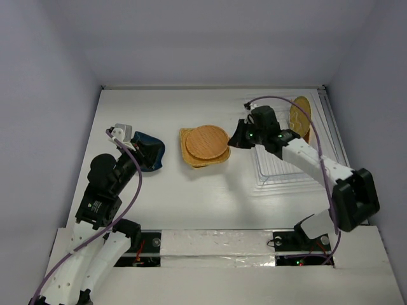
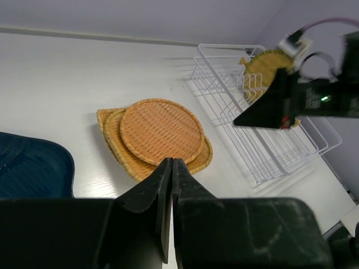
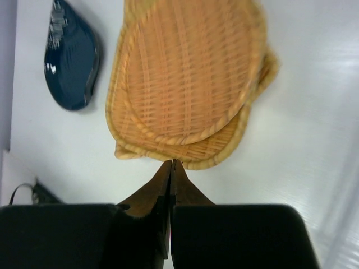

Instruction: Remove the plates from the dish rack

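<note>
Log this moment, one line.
left gripper shut | right gripper shut | orange plates stacked on table | blue plate on table | two plates in dish rack

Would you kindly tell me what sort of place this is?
Probably a lab test cell, not a kitchen: plain walls box in a white table, two arms are bolted at its near edge, and a dish rack and plates sit on it.

Bright, even overhead light. A soft shadow lies on the table (image 1: 127,203) just right of the stacked plates (image 1: 205,146) (its edges diffuse). Both wrist views are slightly soft, with glare beside those plates.
</note>
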Action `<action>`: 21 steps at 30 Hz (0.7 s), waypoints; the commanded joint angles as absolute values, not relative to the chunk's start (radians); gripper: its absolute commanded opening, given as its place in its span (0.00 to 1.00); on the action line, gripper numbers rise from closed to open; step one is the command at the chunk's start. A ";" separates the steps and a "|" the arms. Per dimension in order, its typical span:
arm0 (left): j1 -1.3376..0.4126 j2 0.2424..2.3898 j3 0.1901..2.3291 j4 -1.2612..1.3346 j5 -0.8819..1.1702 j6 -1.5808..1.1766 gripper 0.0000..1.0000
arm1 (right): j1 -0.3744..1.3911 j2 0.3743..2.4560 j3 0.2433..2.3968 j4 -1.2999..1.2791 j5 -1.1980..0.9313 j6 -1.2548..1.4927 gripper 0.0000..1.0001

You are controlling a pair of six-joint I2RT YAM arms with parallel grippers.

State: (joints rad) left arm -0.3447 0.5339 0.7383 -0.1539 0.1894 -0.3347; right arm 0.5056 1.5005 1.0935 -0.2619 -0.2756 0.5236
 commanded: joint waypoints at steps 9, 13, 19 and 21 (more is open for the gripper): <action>-0.356 0.523 0.735 -0.104 0.204 -0.328 0.05 | 0.413 1.345 1.367 -0.528 0.831 0.347 0.17; -0.367 0.511 0.738 -0.113 0.196 -0.325 0.22 | 0.263 1.397 1.410 -0.523 0.821 0.296 0.53; -0.388 0.505 0.741 -0.120 0.187 -0.322 0.31 | 0.137 1.572 1.503 -0.557 0.808 0.219 0.70; -0.388 0.505 0.742 -0.126 0.178 -0.322 0.32 | 0.098 1.609 1.523 -0.560 0.801 0.187 0.68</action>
